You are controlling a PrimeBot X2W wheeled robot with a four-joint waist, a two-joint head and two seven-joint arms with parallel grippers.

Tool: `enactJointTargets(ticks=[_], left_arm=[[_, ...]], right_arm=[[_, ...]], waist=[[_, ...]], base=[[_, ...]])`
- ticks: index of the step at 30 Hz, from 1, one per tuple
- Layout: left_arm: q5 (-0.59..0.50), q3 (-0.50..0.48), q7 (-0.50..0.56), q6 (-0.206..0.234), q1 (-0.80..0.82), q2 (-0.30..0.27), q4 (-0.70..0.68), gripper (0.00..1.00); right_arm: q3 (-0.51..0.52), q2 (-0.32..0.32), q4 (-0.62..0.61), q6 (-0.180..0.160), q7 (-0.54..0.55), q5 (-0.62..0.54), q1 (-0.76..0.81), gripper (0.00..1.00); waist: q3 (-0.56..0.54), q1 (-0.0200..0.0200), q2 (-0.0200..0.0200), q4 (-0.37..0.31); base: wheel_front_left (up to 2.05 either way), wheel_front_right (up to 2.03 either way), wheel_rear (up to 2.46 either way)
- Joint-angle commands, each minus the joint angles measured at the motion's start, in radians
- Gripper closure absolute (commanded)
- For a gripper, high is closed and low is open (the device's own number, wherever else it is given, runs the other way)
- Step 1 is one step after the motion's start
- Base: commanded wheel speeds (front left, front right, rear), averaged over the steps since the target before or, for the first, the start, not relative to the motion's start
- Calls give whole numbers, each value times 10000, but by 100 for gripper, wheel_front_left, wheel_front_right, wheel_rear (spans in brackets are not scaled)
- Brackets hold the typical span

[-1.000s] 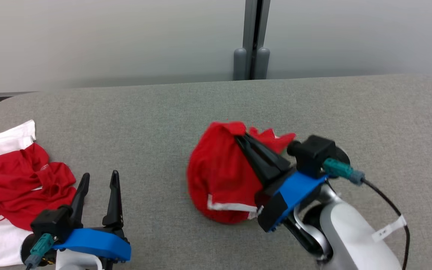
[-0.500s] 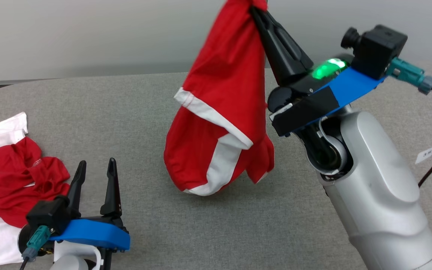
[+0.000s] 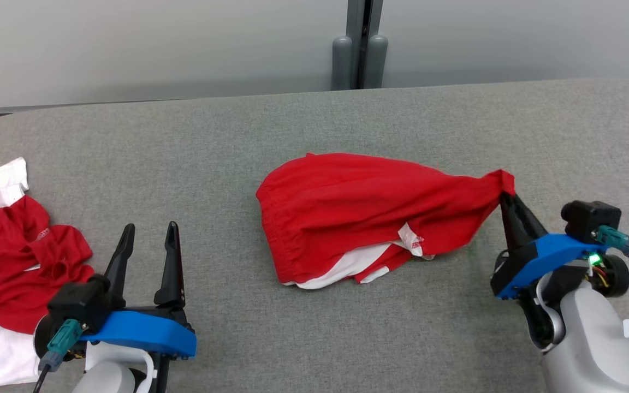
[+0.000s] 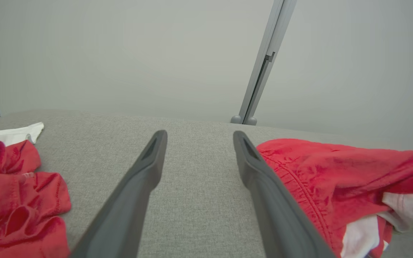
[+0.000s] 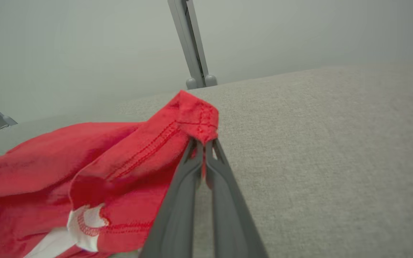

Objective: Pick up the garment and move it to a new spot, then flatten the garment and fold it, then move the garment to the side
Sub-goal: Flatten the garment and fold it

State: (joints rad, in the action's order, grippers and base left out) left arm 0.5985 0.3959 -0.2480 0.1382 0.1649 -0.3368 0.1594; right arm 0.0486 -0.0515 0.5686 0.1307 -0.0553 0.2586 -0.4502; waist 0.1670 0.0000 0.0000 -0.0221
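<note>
Second heap of red-and-white clothes point(image 3: 14, 262) at the left edge of the table point(image 3: 292, 338), beside the left gripper point(image 3: 150, 225), whose jaws are spread wide and empty. Half a second ago the garment point(image 3: 369, 213) hung in the air; it now lies mid-table, stretched rightward. Right gripper point(image 3: 503, 195) pinched tight on its stitched hem corner. Table covering: grey woven fabric.

Crumpled red-white clothing point(image 3: 19, 262) on grey table point(image 3: 183, 142)

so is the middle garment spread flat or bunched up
Bunched, not flat: the red garment lies rumpled, one corner pinched in the right gripper.
</note>
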Motion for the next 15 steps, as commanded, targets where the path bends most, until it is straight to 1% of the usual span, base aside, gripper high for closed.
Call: enactJointTargets(ticks=[1, 4, 7, 8, 11, 15], left_arm=[[8, -35, -23, -46, 76, -17, 49, 0], [22, -28, -41, -55, 19, -35, 104, 0], [47, -37, -60, -59, -88, -63, 119, 0], [51, -31, -59, -65, -99, -70, 129, 0], [53, 51, -52, -71, -169, -51, 159, 0], [68, 129, -41, -87, -219, -28, 165, 0]], right_arm=[[192, -143, 101, 1, -39, -273, 172, 0], [598, -288, 60, 3, -188, -1063, 322, 0], [716, -372, -394, 3, -268, -1819, 498, 0], [604, -348, -630, 3, -223, -2023, 596, 0], [-36, -183, -1588, 3, 178, -2060, 1058, 0], [-1242, -46, -2894, 1, 1391, -1533, 2156, 0]], waist=[[-19, 0, 0, -33], [-79, 0, 0, -112], [-190, 0, 0, -198], [-248, 0, 0, -214], [-437, 0, 0, -199], [-598, 0, 0, -131]], base=[[0, 0, 0], [0, 0, 0], [0, 0, 0], [0, 0, 0], [0, 0, 0], [0, 0, 0]])
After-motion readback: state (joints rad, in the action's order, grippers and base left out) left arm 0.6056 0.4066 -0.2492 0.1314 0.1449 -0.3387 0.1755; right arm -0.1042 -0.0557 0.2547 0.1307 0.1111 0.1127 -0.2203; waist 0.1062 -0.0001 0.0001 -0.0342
